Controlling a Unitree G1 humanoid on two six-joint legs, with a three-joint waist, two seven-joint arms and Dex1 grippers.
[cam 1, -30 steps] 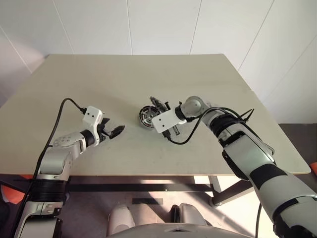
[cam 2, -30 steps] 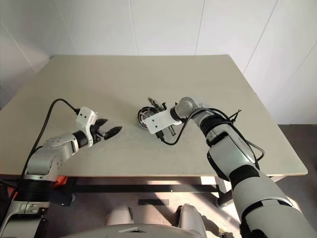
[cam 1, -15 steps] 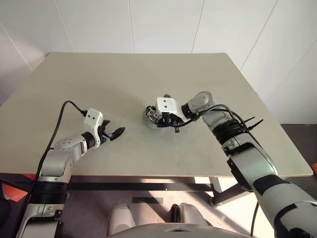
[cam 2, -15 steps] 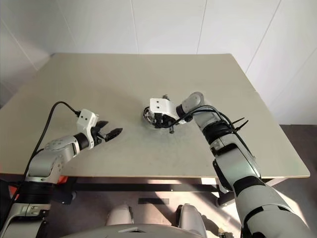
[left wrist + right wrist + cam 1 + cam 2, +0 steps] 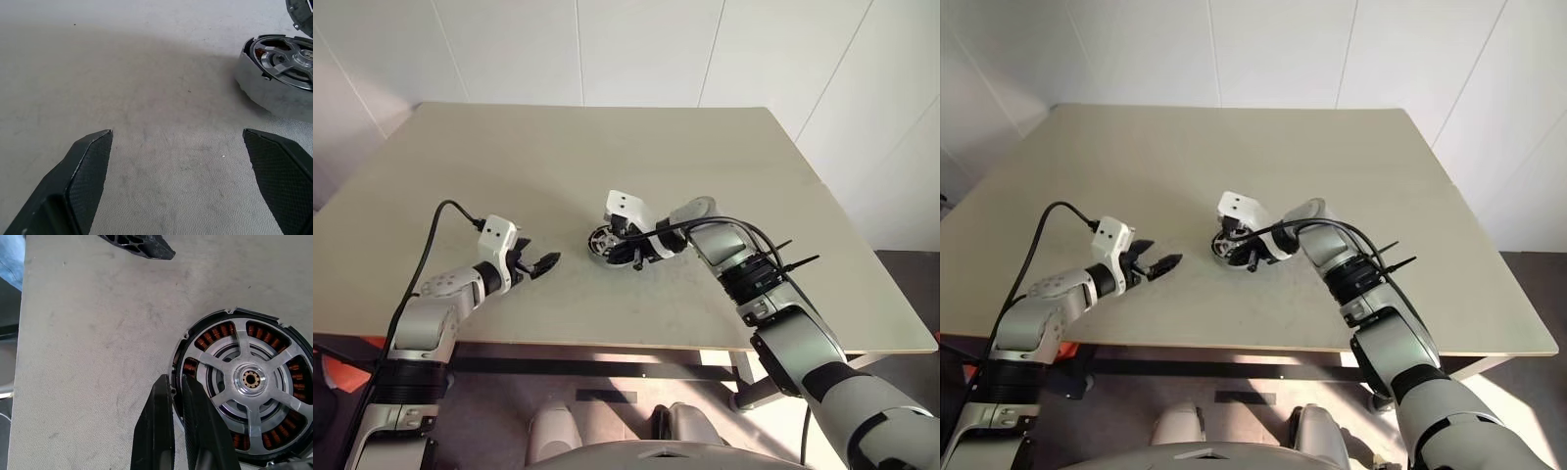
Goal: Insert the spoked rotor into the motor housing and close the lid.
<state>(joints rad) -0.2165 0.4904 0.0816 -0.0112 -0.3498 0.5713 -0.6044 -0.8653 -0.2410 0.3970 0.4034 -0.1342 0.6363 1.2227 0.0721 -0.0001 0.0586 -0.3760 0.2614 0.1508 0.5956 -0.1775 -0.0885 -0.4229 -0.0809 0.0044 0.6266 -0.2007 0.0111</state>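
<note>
Copper-ringed motor housing [image 5: 242,399] mid-table [image 5: 558,157] — bare margins

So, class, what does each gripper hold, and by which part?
Right gripper holds nothing, its fingertips at the rim of the round grey metal motor housing with copper windings; left gripper, open, holds nothing.

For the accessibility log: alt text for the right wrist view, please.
The right gripper, fingers shut, is empty at the rim of the motor housing, where the spoked rotor sits inside the copper windings on the table.
</note>
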